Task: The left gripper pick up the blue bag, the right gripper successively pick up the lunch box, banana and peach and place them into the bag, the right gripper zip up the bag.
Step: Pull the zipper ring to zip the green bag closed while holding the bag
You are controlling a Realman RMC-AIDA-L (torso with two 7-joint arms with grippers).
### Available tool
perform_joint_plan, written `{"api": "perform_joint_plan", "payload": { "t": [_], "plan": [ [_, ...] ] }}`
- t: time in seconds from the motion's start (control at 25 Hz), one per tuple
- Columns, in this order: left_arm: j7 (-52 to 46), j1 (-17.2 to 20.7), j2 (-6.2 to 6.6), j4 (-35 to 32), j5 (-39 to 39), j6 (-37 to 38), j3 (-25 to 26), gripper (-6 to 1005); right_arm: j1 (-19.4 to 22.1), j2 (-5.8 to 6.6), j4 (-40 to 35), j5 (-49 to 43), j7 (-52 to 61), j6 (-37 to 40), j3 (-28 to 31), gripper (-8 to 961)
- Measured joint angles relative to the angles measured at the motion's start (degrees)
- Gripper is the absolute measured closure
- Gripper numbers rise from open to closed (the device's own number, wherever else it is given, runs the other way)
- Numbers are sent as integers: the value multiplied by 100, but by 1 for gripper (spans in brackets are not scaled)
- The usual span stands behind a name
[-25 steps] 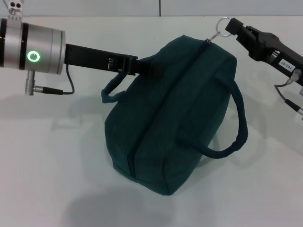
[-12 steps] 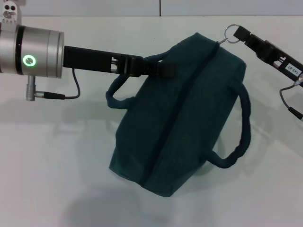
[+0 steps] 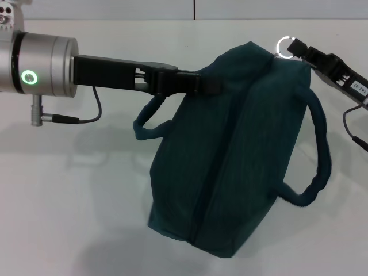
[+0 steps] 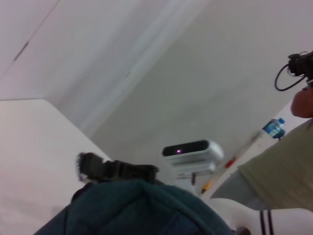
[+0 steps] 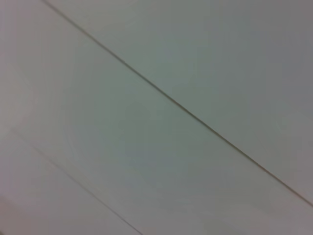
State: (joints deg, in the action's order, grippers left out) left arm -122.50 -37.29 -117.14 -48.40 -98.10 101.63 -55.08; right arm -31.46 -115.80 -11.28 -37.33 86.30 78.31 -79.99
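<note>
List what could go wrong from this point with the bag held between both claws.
The right claw grips only the metal ring pull; a harder tug might strain the zipper or slip off. The left claw holds the blue bag near one handle, so the bag may swing or tip.

bag: the blue bag [image 3: 230, 155] sits on the table [image 3: 69, 201], in the middle
left gripper [image 3: 201, 85]: at the bag's left handle
right gripper [image 3: 299, 50]: at the ring pull [image 3: 285, 47], back right
</note>
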Motion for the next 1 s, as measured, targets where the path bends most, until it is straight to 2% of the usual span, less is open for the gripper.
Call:
{"api": "perform_joint_plan", "payload": {
  "t": [0.24,0.48,0.76,1.0],
  "plan": [
    [249,3,-41,-41,305,313,-25,951,-40,21,176,-37,756,-78,-116,848],
    [399,-21,-47,-27,369,355,-17,951,13,15,154,-43,949,-129,-180,847],
    [418,-40,-46,-18,339,11,-7,950,8,15,78,-29,923,378,-159,845],
    [420,-51,-45,23,310,-479,-10,951,49,54,74,-7,928,446,-136,843]
  ]
}}
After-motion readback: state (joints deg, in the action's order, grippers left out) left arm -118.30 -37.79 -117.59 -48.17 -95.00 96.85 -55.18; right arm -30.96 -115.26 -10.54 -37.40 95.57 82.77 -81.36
